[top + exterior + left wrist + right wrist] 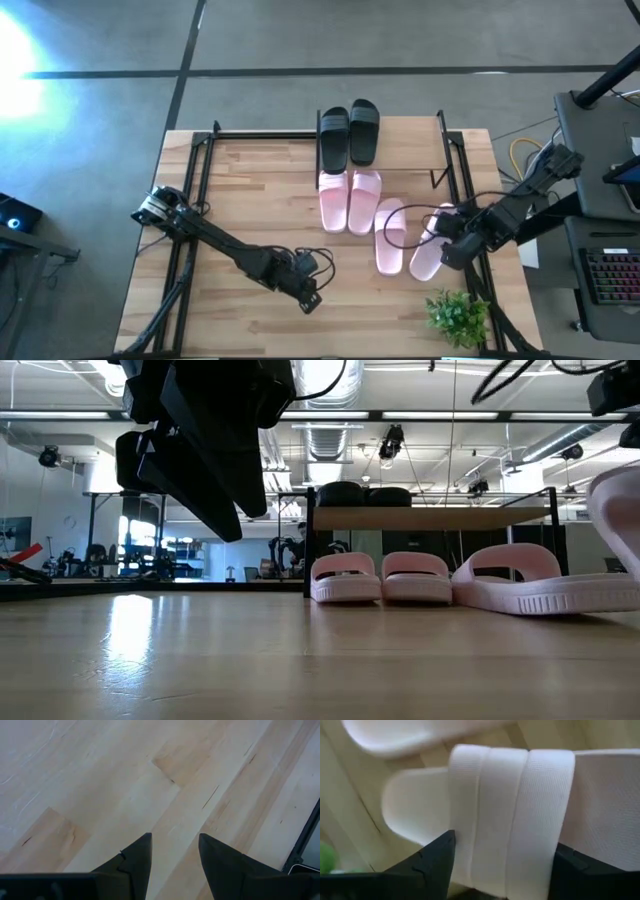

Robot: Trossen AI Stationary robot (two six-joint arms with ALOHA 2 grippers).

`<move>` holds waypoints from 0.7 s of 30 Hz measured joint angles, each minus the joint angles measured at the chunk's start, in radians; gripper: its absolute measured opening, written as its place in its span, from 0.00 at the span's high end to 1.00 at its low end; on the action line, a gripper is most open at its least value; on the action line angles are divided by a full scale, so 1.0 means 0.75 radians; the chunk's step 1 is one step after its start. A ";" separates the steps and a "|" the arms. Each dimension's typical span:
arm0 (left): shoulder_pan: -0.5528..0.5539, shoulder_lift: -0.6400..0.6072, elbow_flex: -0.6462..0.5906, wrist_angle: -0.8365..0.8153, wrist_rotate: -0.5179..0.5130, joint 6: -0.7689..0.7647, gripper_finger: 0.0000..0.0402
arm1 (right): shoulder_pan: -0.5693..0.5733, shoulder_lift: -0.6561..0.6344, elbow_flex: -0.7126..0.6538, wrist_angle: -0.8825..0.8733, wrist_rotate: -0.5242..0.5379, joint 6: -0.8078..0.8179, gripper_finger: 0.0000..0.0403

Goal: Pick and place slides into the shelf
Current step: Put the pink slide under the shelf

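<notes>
Grey concrete floor surrounds a butcher-block desk (250, 200), and at its far edge stands the shelf (440, 150), a low black-bar rack with a pale plank tier. Two black slides (349, 135) already rest side by side on that tier, and a pink pair (349, 200) sits with its front under the tier's near edge, so half of the work looks done. The right end effector (502, 870) is at the outermost pink slide (432, 250), its fingers spread to either side of the wide ribbed strap (512, 815); in the right wrist view the strap fills the gap between them. Straddling the strap makes sense, since it is the one raised part that a two-finger grasp can catch. Whether the fingers already press the strap I cannot tell. In the low view this slide seems tilted with one end off the desk, though only its edge shows there. Just beside that end effector, toward the middle of the desk, lies the other loose pink slide (389, 235), flat on the wood. The left end effector (175, 865) waits well apart from all the slides, fingers spread over bare planks, clear of the route to the shelf.
</notes>
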 joint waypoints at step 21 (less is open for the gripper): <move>-0.013 0.000 0.000 -0.001 -0.020 -0.003 0.63 | -0.101 0.208 0.424 -0.285 0.152 -0.012 0.42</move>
